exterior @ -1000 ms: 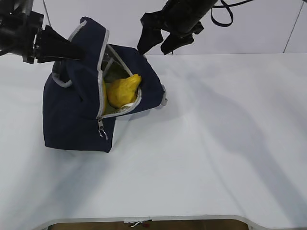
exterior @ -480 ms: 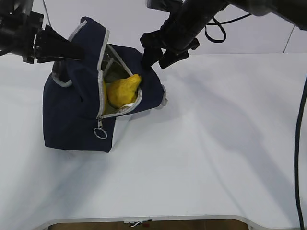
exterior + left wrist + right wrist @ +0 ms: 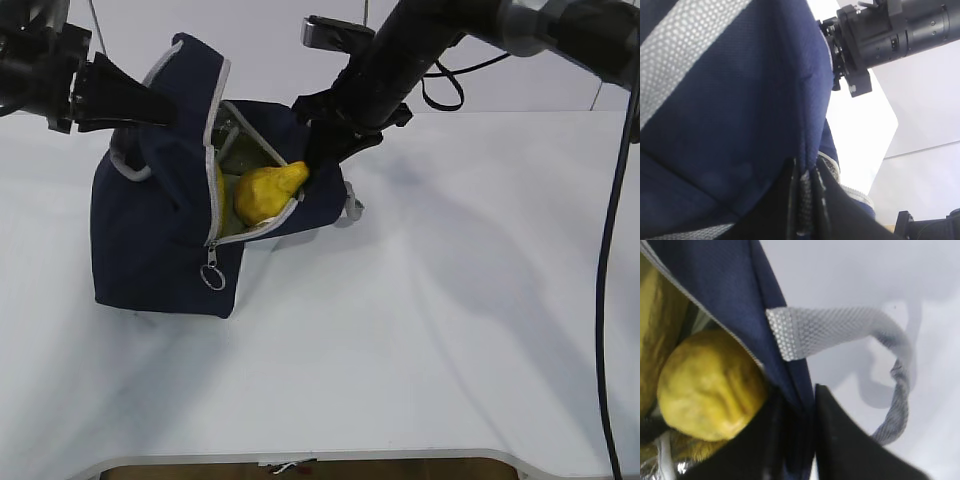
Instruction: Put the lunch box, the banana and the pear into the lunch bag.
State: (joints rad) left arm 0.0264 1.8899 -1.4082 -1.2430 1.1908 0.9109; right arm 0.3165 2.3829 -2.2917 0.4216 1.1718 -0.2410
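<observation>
Lunch bag [image 3: 160, 240] stood on the white worktop [image 3: 420, 330], its zippered mouth gaping. Only the pear [image 3: 265, 192] showed plainly inside; a yellow strip beside it was too cropped to name, and no lunch box could be made out. The left gripper [image 3: 802, 200] pinched the raised flap, the right gripper [image 3: 792, 440] was closing on the bag's near rim.
</observation>
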